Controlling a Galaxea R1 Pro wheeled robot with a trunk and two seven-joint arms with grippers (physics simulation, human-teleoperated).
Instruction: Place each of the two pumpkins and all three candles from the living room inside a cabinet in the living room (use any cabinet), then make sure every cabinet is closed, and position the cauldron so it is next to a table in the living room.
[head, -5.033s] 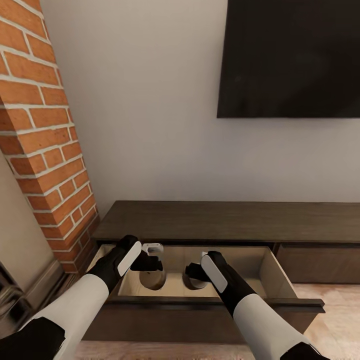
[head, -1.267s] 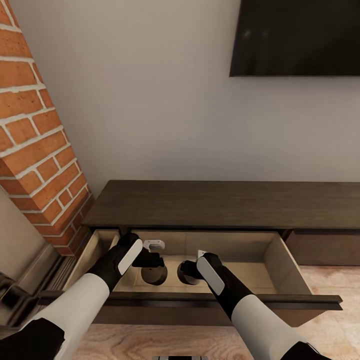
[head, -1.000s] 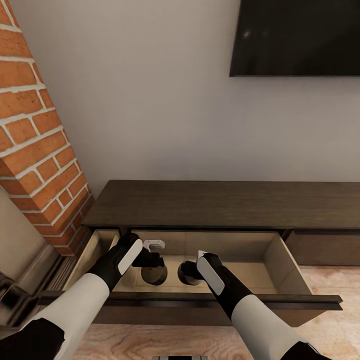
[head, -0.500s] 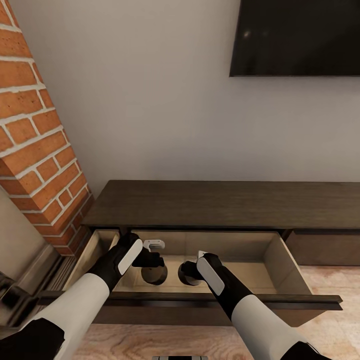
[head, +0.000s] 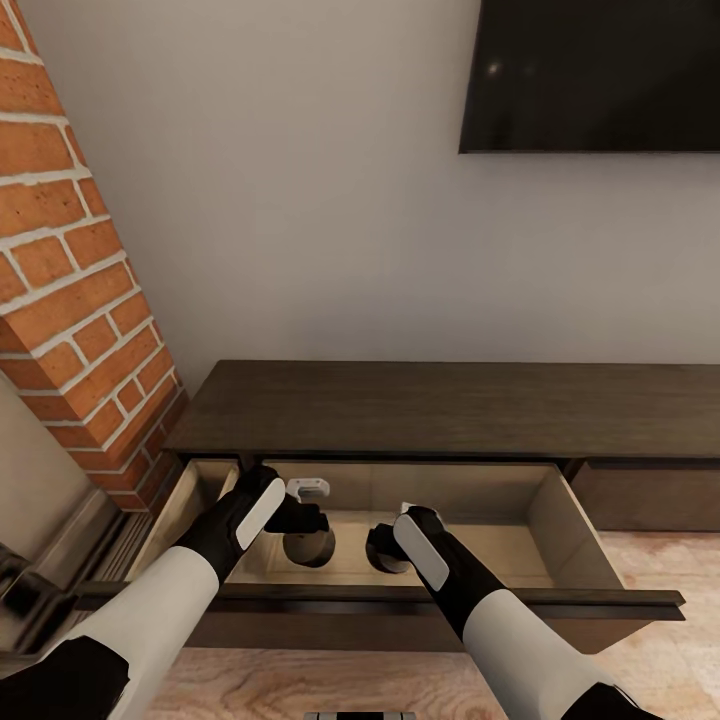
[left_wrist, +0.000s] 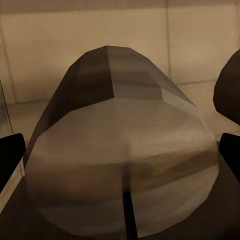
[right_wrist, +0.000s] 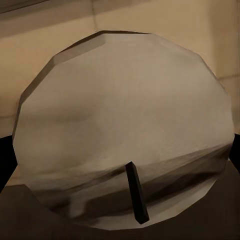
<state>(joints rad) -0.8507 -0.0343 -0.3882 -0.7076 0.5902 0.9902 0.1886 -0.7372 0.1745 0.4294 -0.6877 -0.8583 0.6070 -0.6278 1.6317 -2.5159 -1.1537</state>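
Two tools, left tool (head: 305, 527) gripping candle (left_wrist: 122, 165); right tool (head: 383, 548) gripping second candle (right_wrist: 125, 135)

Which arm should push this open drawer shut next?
Right, probably: the right gripper sits near the middle of the drawer front, while the left gripper is nearer its left end.

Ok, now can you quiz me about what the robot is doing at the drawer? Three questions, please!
1. True or false: the drawer of the cabinet is pulled open.
2. What sits between the left arm's jaws? A pumpkin, B candle, C cauldron.
3. Fill in: the wall left of the cabinet is made of red ___.

Key: 1 true. 2 B, a candle with its dark wick showing. 3 brick.
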